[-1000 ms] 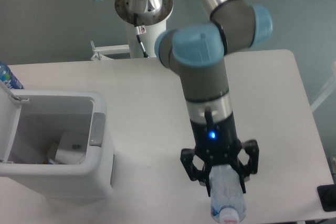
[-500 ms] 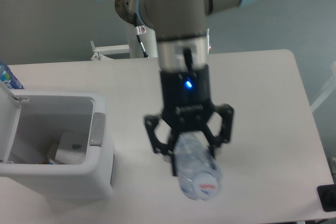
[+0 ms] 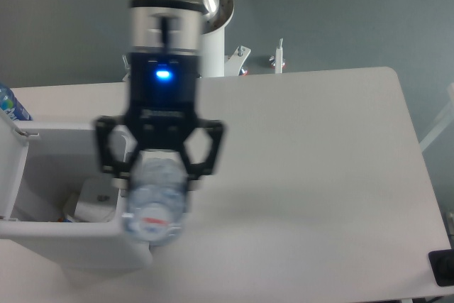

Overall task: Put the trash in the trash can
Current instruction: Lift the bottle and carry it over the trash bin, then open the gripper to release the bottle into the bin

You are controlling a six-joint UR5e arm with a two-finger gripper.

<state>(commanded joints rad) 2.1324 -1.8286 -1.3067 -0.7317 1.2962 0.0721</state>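
Observation:
My gripper (image 3: 158, 175) hangs high above the table, shut on a crushed clear plastic bottle (image 3: 154, 204) whose white cap faces the camera. It hovers over the right rim of the trash can (image 3: 64, 243), a white bin with its lid (image 3: 8, 168) swung open at the left. Inside the bin lies a crumpled white wrapper (image 3: 92, 202), partly covered by the gripper.
A bottle with a blue label (image 3: 10, 104) stands at the far left behind the bin. The arm's base post (image 3: 213, 40) rises at the back edge of the white table (image 3: 319, 175). A dark object (image 3: 443, 267) sits at the lower right corner.
The gripper carried the bottle up from the table's front and leftward, from the table's middle to above the bin's right rim.

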